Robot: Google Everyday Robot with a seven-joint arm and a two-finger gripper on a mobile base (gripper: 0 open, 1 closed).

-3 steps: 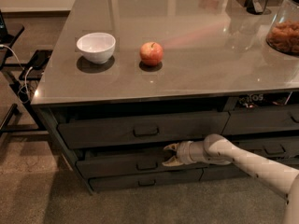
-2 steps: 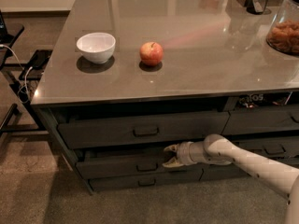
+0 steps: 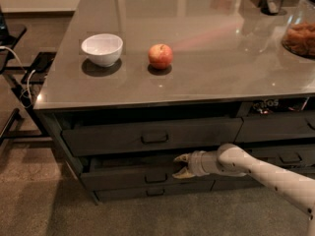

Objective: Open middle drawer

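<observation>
The middle drawer (image 3: pixel 118 177) is a wide dark grey front with a small black loop handle (image 3: pixel 156 178) at its centre. It sits below the taller top drawer (image 3: pixel 113 139) and stands slightly out, with a dark gap showing above its front. My gripper (image 3: pixel 177 166) is at the drawer's upper edge, just right of the handle. Its two pale fingers are spread apart, one above and one below the edge. The white arm (image 3: pixel 275 178) reaches in from the lower right.
A low bottom drawer (image 3: pixel 128 194) lies under the middle one, and narrower dark drawers (image 3: pixel 288 157) stand to the right. A white bowl (image 3: pixel 102 48), a red apple (image 3: pixel 160 56) and a jar (image 3: pixel 300 36) are on the grey countertop (image 3: pixel 221 77). Black frames and cables (image 3: pixel 22 77) stand at the left.
</observation>
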